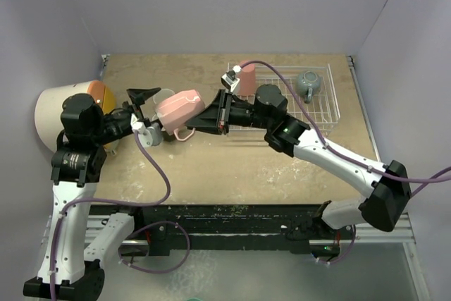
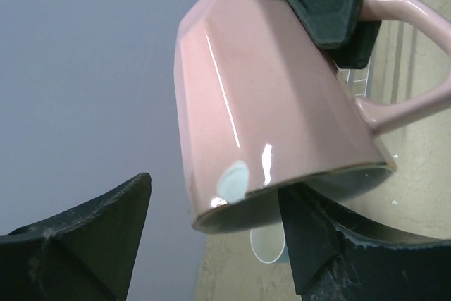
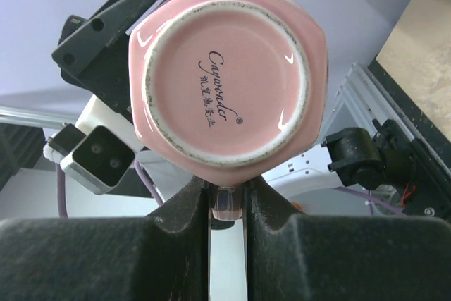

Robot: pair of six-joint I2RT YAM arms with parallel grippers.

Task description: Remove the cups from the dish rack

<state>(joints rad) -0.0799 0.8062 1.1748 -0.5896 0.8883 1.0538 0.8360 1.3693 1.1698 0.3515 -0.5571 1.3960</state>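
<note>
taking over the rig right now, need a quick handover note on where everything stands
Right gripper: jaws shut on the handle of the pink mug, holding it in the air to the left of the rack.
Left gripper: jaws open on either side of the mug's rim end, not gripping it.
Done: a pale cup is out of the rack, apparently on the table beyond the pink mug.
Left: pass over or set down the pink mug, then unload the red tumbler and the grey mug, both in the rack.
</note>
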